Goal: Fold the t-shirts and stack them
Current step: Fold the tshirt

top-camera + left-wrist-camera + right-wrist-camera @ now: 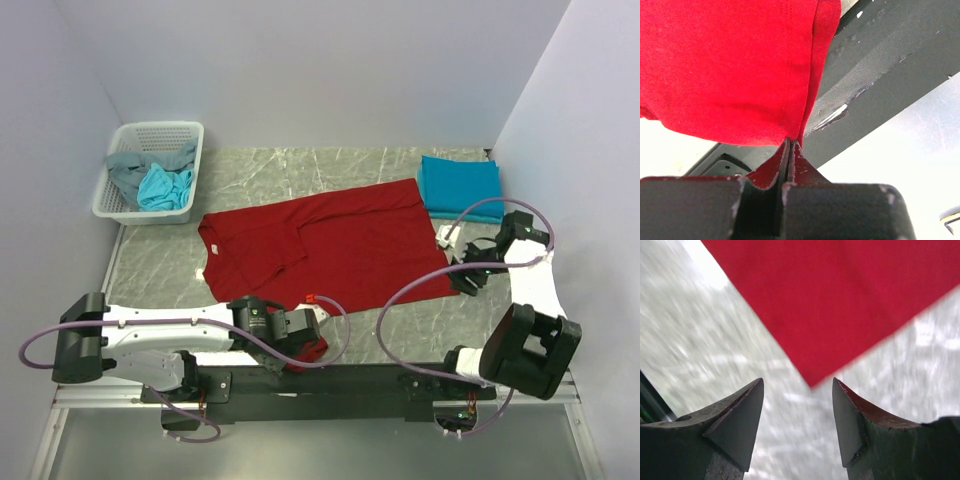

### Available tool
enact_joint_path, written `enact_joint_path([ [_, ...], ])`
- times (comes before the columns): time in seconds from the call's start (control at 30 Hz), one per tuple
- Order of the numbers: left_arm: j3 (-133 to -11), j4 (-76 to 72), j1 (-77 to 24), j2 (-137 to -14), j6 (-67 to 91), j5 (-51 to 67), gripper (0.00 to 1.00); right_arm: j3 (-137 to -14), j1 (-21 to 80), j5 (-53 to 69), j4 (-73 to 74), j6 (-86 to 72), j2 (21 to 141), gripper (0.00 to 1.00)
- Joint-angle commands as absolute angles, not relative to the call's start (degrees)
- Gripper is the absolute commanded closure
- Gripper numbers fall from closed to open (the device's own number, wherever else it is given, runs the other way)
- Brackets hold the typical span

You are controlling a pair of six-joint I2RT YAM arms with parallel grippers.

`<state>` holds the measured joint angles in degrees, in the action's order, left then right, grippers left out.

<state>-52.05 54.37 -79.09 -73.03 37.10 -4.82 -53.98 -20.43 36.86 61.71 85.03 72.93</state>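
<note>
Left gripper (790, 143) clamped on the dark red t-shirt (345, 240), right gripper (798, 386) spread apart
The left fingers (771, 172) pinch a hemmed edge of the red cloth at the table's near side, above the black base rail (380, 378); the right jaws hang empty over the shirt's near right corner, the wrist view blurred. The rest of the red shirt lies spread on the marble table (400, 315). A folded teal-blue t-shirt (460, 185) sits at the far right, just beside the red one. The grey t-shirt (124, 168) and light turquoise t-shirt (163, 188) lie crumpled in the white basket (150, 130) at far left
</note>
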Motion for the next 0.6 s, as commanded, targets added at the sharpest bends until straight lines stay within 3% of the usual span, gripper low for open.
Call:
enact_joint_path([
  [0.0, -53.44, 55.37, -78.66, -71.02, 36.92, -4.66, 0.99, -53.53, -23.9, 29.28, 64.07, 96.66, 74.97, 0.36],
  [0.3, -52.21, 55.37, -76.29, -67.06, 36.04, -4.22, 0.99, -50.01, -24.08, 22.69, 56.08, 100.81, 81.03, 0.38],
  [0.57, -50.72, 53.18, -74.88, -65.04, 34.81, -2.29, 0.99, -46.94, -21.8, 24.34, 45.9, 102.21, 83.06, 0.4],
])
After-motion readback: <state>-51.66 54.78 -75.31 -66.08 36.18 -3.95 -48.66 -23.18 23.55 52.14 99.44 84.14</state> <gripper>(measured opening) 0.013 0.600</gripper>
